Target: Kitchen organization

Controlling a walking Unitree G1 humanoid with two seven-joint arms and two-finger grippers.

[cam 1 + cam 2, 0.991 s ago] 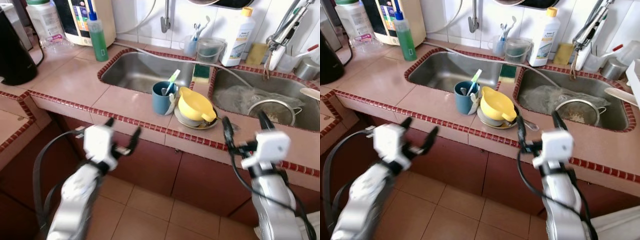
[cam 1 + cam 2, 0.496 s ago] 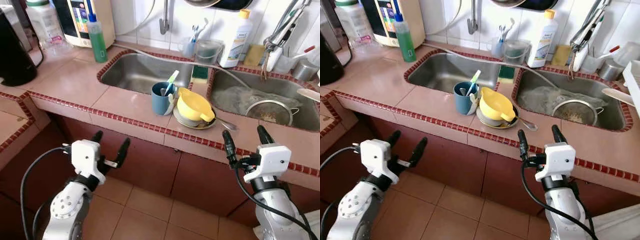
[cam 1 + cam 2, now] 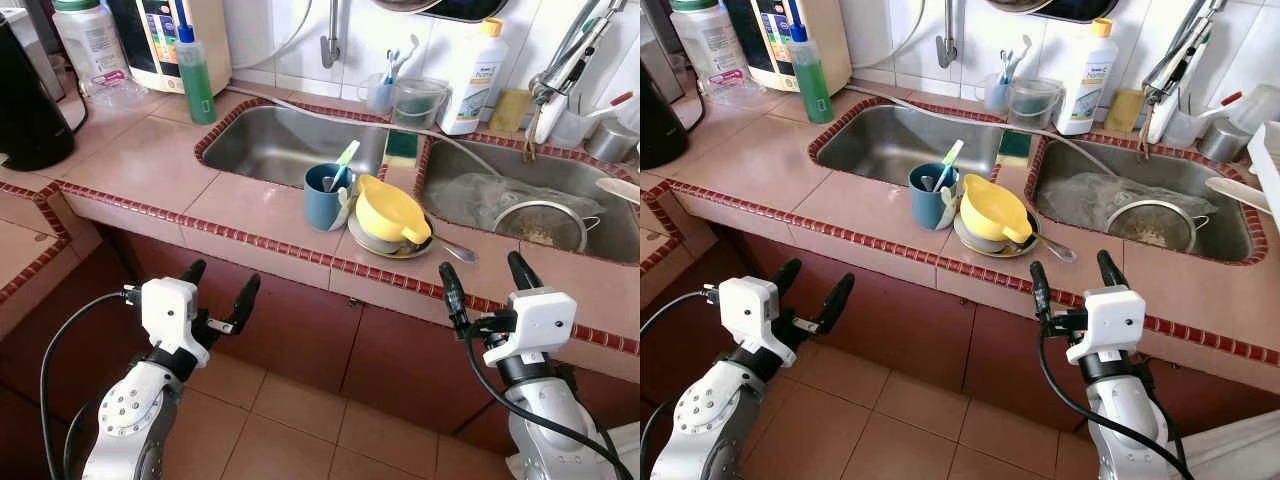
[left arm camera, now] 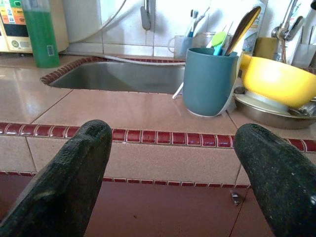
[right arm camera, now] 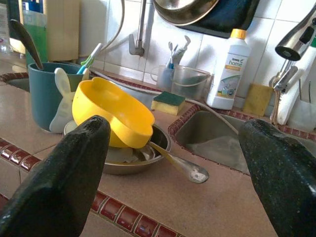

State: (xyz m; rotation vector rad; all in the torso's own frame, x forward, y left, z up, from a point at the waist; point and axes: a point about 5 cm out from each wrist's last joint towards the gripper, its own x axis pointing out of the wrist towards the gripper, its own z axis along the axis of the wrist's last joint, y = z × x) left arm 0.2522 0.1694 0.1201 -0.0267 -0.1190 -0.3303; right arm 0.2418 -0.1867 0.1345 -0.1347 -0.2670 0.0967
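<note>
**Both pincers spread before the tiled desk edge**

The left pincer (image 3: 220, 295) and right pincer (image 3: 482, 285), each with two matte black fingers spread apart and holding nothing, hover just before the front lip of the glossy pink-tiled desk (image 3: 140, 160). Beyond them, between two steel sinks, stands a round teal plastic cup (image 3: 326, 195) holding utensils, touching a tilted yellow plastic bowl (image 3: 390, 210) in a shallow metal dish (image 3: 985, 243).

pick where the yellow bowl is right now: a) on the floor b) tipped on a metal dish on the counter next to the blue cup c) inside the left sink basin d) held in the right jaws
b: the yellow bowl lies tilted on a metal dish on the counter strip in front of the sinks, right beside the blue cup; both grippers hang open in front of the counter edge.
</note>
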